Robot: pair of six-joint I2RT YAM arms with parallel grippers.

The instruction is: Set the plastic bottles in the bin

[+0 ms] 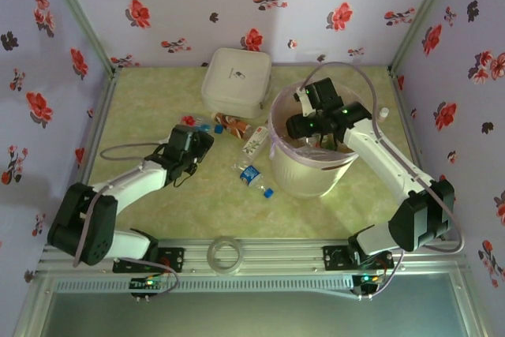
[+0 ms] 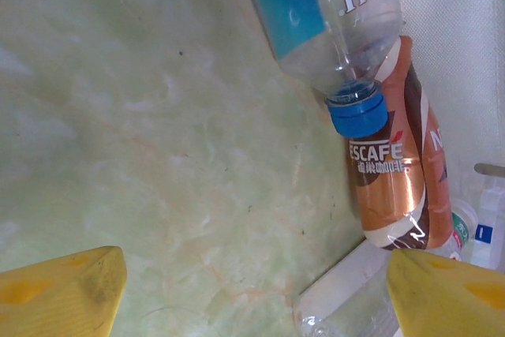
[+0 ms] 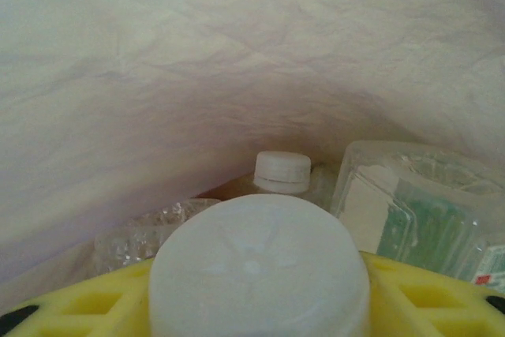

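Observation:
My left gripper [image 1: 197, 144] [image 2: 252, 297] hovers open low over the table, nothing between its yellow fingers [image 2: 63, 290]. Just ahead of it lie a clear blue-labelled bottle with a blue cap [image 2: 331, 13], a brown-orange coffee bottle [image 2: 390, 187] and a clear bottle [image 2: 347, 305] beyond the right finger. More bottles [image 1: 251, 175] [image 1: 254, 141] lie left of the bin [image 1: 276, 144]. My right gripper [image 1: 304, 124] [image 3: 259, 305] is down inside the bin, its fingers flanking a white plastic bottle [image 3: 259, 266], seen end-on. Below it rest a white-capped bottle [image 3: 282, 171] and a clear one [image 3: 410, 211].
A square white lidded box [image 1: 237, 80] stands at the back, just left of the bin. A clear tape ring [image 1: 224, 254] lies at the near edge between the arm bases. The pink liner [image 3: 197, 76] closes in around my right gripper. Flowered walls ring the table.

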